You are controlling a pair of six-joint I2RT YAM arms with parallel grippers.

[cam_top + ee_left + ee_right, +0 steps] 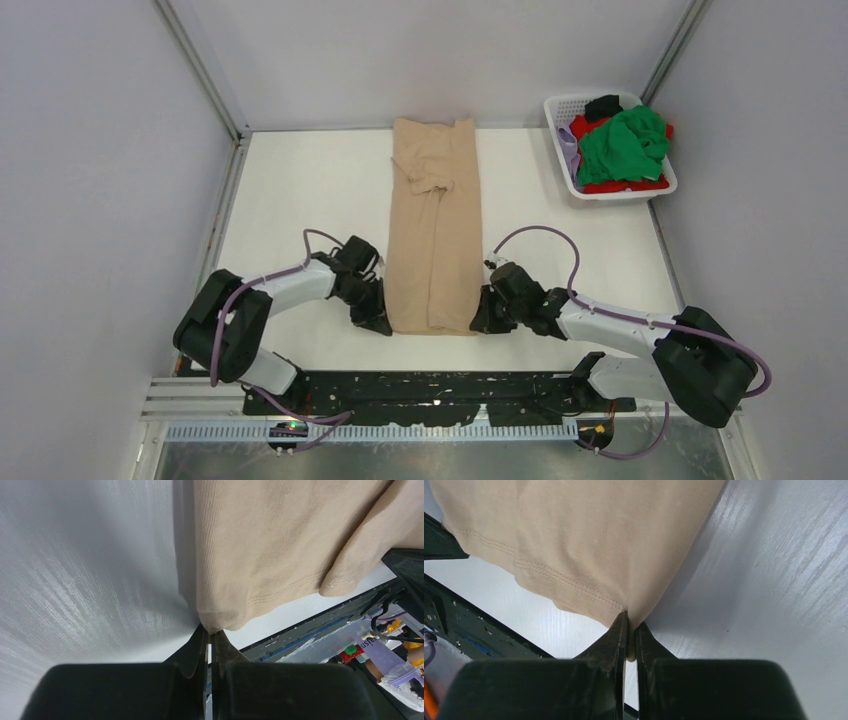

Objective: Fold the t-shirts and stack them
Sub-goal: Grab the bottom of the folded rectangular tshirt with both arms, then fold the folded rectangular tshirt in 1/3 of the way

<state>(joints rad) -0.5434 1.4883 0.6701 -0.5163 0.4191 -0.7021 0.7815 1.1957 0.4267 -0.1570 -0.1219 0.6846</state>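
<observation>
From above, you see the white mesh basket (562,104) at the far right holding a crumpled green shirt (625,145) over a red shirt (625,186), a black shirt (603,106) and a lilac shirt (570,150). The beige shirt (435,230) lies mid-table (300,200) as a narrow strip, its long axis running near to far with the hem toward the arms.

On the left wrist, your left fingers (192,654) are clamped on the knit hem's corner.

On the right wrist, your right fingers (616,639) pinch the other stitched corner.
</observation>
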